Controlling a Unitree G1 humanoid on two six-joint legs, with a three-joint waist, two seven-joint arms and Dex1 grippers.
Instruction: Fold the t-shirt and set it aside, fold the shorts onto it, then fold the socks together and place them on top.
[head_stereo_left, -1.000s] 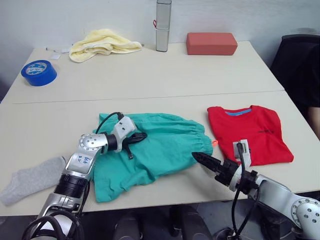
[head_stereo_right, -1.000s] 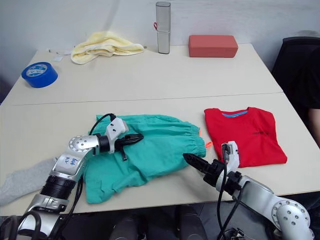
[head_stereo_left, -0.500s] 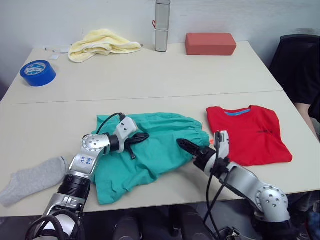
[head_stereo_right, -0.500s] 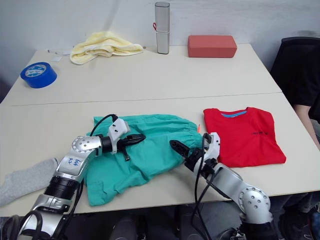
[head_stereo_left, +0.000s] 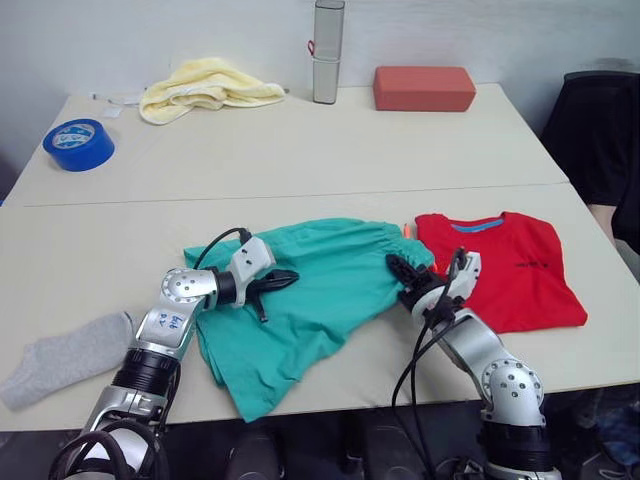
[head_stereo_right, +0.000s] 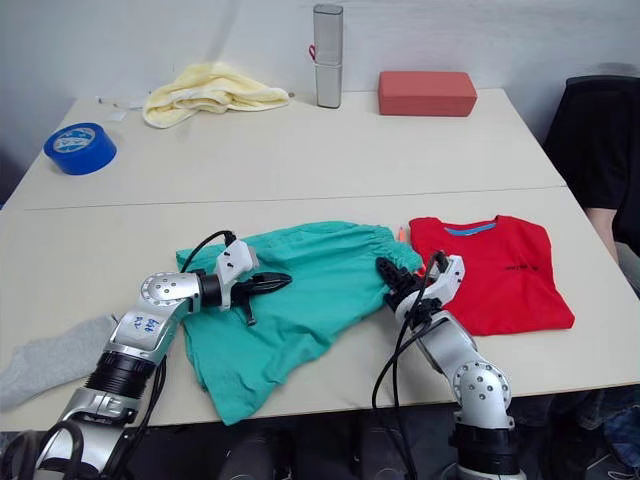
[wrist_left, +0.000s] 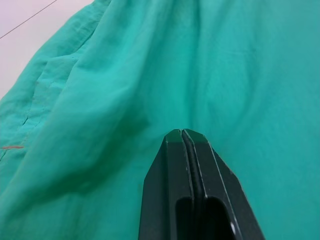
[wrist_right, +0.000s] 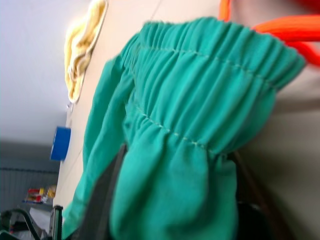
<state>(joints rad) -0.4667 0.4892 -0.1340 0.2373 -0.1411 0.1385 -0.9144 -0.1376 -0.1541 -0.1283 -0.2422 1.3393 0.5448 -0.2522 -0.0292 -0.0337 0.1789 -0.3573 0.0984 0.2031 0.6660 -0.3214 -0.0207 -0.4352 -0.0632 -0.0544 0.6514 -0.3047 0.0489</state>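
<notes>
The teal shorts (head_stereo_left: 310, 290) lie rumpled near the table's front edge, their gathered waistband (wrist_right: 210, 75) toward the right and the orange drawstring (head_stereo_left: 407, 231) at their far right corner. My right gripper (head_stereo_left: 402, 270) is closing on the waistband, teal cloth bunched between its fingers (wrist_right: 106, 190). My left gripper (wrist_left: 184, 134) is shut, its tips resting on the shorts' left half with no cloth between them. The red t-shirt (head_stereo_left: 505, 265) lies folded just right of the shorts. One grey sock (head_stereo_left: 65, 355) lies at the front left.
At the back of the table are a yellow towel (head_stereo_left: 205, 85), a blue tape roll (head_stereo_left: 78, 143), a grey cylinder (head_stereo_left: 327, 40) and a red-brown block (head_stereo_left: 424, 88). A black chair (head_stereo_left: 600, 130) stands off the table's right side.
My right gripper came in from the table's front edge to the shorts' waistband and is closing on it. The shorts have bunched and skewed, their lower hem now pointing toward the front. Left gripper unchanged.
</notes>
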